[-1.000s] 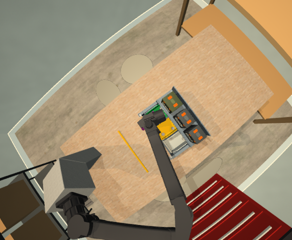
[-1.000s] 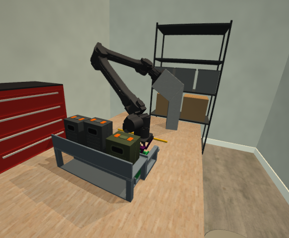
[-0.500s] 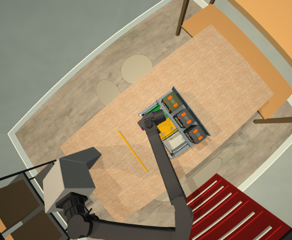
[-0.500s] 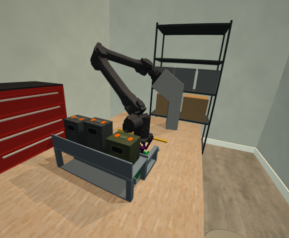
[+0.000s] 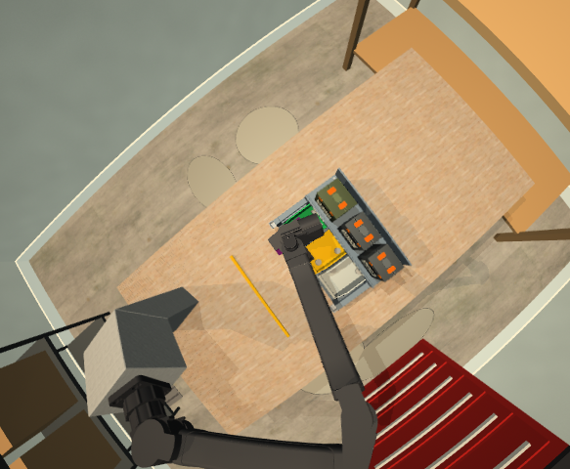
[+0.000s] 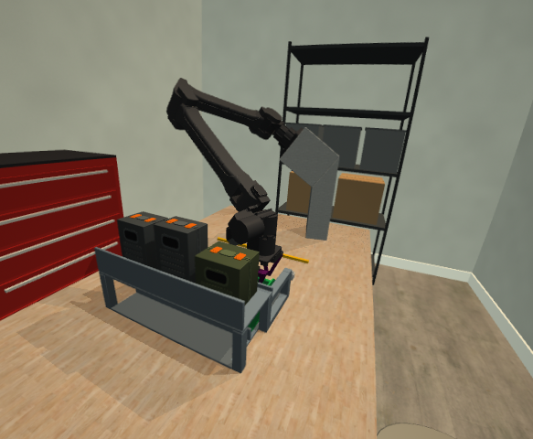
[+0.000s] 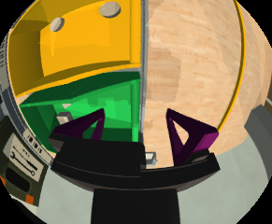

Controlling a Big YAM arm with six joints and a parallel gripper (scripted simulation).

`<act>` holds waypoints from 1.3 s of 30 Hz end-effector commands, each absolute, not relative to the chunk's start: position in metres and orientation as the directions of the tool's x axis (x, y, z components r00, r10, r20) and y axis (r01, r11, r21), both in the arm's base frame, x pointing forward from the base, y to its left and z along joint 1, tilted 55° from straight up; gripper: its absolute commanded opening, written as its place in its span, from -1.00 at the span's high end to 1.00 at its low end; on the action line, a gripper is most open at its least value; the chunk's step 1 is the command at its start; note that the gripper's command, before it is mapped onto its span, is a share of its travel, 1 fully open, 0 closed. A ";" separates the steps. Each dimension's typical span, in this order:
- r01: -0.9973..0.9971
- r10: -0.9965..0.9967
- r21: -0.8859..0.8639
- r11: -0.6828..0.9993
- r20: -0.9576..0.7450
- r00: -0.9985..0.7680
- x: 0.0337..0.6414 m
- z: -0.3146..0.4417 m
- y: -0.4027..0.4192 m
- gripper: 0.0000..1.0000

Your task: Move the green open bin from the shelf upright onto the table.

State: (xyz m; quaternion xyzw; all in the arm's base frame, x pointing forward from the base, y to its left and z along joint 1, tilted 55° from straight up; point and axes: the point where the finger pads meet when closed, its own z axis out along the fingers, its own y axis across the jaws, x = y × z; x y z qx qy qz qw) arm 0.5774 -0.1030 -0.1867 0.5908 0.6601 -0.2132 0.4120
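The wrist view showed the green bin (image 5: 302,214) (image 6: 255,321) (image 7: 105,107) most fully: a bright green, open-topped box with darker green inner walls and a pale grey part (image 7: 64,118) inside, toward the end near the olive case (image 5: 336,197) (image 6: 227,272) (image 7: 21,161). The bin was on the grey shelf (image 5: 372,217) (image 6: 172,293) (image 7: 143,56), in the lower tier, right beside the yellow bin (image 5: 327,250) (image 7: 84,42), which had two round grey discs in it.

The gripper (image 5: 278,245) (image 6: 265,275) (image 7: 136,111) was spread wide and held nothing. In the wrist view, one purple finger appeared over the green bin's interior and the other over the table (image 5: 457,131) (image 6: 323,340) (image 7: 187,56), with the bin's front wall between them.

The top view added a whitish bin (image 5: 342,278) on the yellow bin's other side, and the olive case in a row with two dark cases, all with orange marks. There the arm (image 5: 320,322) (image 6: 209,146) hid part of the green bin. The exterior view showed the shelf's legs standing on the table and only slivers of green, one of them under the raised tier; the bin's part could not be made out there.
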 end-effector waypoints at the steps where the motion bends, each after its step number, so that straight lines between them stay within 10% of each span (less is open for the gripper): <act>1: 0.957 0.604 0.200 0.212 -0.797 0.032 0.578 -0.192 -0.107 -0.81; 13: 0.957 0.604 0.200 0.212 -0.797 0.032 0.578 -0.192 -0.107 -0.81; 14: 0.957 0.604 0.200 0.212 -0.797 0.032 0.578 -0.192 -0.107 1.00; 39: 0.956 0.604 0.202 0.211 -0.796 0.035 0.578 -0.192 -0.107 1.00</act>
